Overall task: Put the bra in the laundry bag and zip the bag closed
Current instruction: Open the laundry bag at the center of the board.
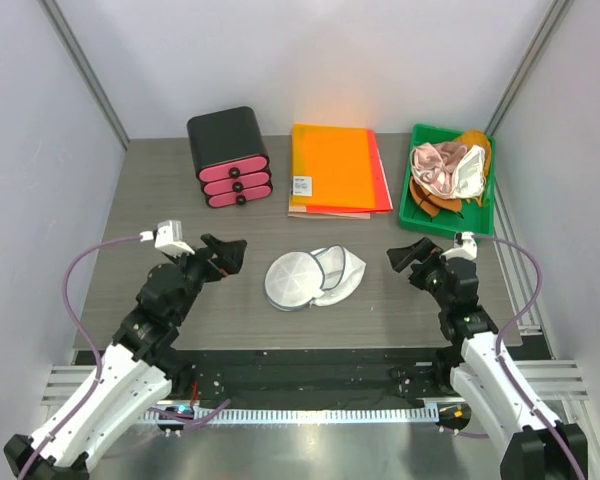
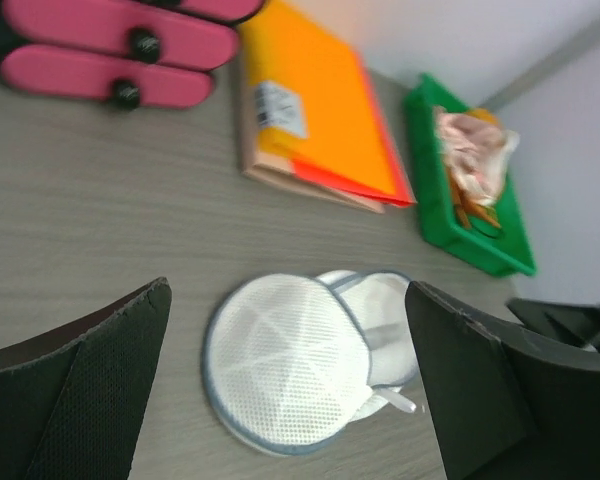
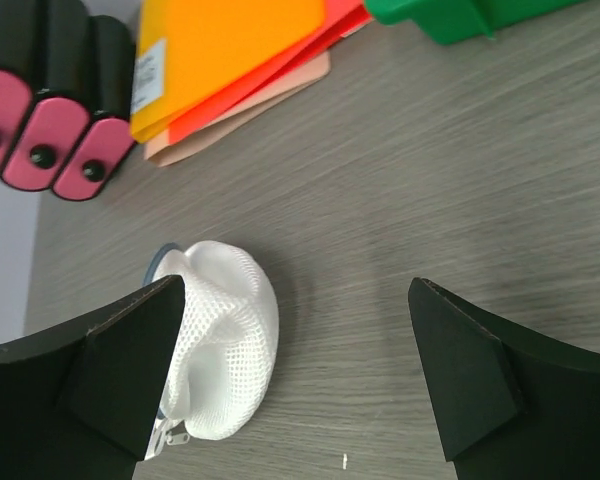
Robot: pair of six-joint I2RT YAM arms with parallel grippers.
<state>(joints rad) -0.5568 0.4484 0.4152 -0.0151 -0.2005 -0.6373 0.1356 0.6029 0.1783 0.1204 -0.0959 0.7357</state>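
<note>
The laundry bag (image 1: 310, 278) lies open in the middle of the table, a white round mesh clamshell with a dark zipper rim. One domed half faces up and the other sags to its right. It also shows in the left wrist view (image 2: 290, 360) and in the right wrist view (image 3: 220, 350). The bra (image 1: 445, 168), pink and white fabric, lies bunched in the green tray (image 1: 405, 205) at the back right. My left gripper (image 1: 232, 257) is open and empty just left of the bag. My right gripper (image 1: 405, 255) is open and empty just right of it.
A black drawer unit with pink drawer fronts (image 1: 230, 155) stands at the back left. Orange and red folders (image 1: 335, 168) lie stacked at the back centre. Brown-orange cloth lies under the bra in the tray. Grey walls close in both sides.
</note>
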